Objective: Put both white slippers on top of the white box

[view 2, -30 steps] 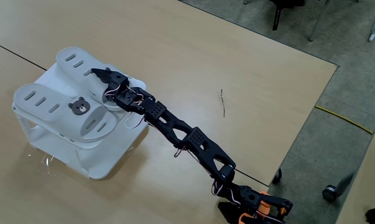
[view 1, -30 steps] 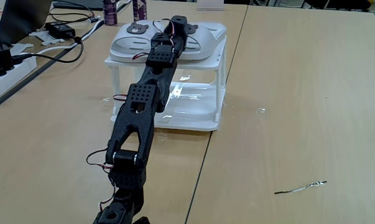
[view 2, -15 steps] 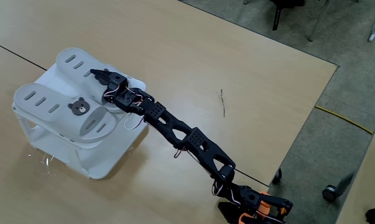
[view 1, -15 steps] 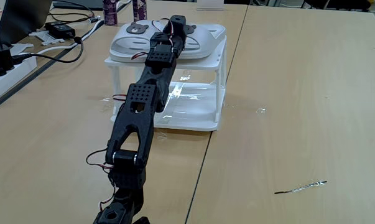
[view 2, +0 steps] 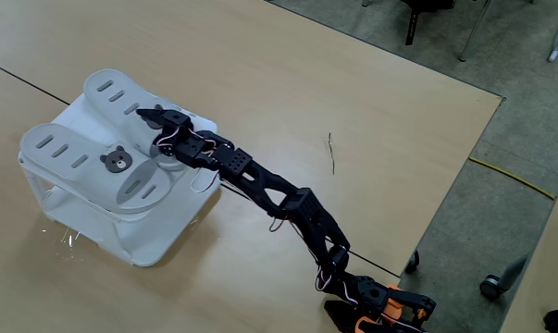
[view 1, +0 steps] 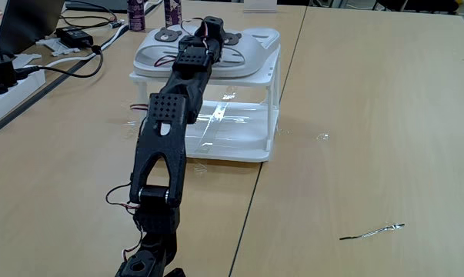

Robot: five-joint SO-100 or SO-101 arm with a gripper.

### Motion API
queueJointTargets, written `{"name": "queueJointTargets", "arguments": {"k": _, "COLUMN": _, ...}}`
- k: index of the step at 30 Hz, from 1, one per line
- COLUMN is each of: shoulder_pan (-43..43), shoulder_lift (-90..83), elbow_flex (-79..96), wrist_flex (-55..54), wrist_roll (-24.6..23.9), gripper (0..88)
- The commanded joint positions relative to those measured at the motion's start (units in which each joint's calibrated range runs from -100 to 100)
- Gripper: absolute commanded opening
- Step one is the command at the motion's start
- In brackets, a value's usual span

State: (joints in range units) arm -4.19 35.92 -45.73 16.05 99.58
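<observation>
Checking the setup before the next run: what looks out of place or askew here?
Little: both white slippers lie flat on the white box. One stray thin wire lies alone on the table.

One fixed view sits low behind my base, looking forward along my arm across the table point(view 1: 355, 115). Another hangs high, looking steeply down, my base at its lower right. Both share the white box point(view 1: 247, 146) point(view 2: 158, 236), upper middle in the first, at the left in the second.
</observation>
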Motion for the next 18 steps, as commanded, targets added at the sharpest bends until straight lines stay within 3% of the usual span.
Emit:
{"name": "queueJointTargets", "arguments": {"k": 1, "shoulder_pan": 0.2, "shoulder_lift": -18.1, "elbow_flex": 9.1, "wrist_flex": -0.3, "wrist_roll": 0.4, "gripper": 21.4}}
{"name": "queueJointTargets", "arguments": {"k": 18, "shoulder_pan": 0.3, "shoulder_lift": -53.8, "elbow_flex": 53.4, "wrist_flex": -0.7, "wrist_roll": 0.4, "gripper": 21.0}}
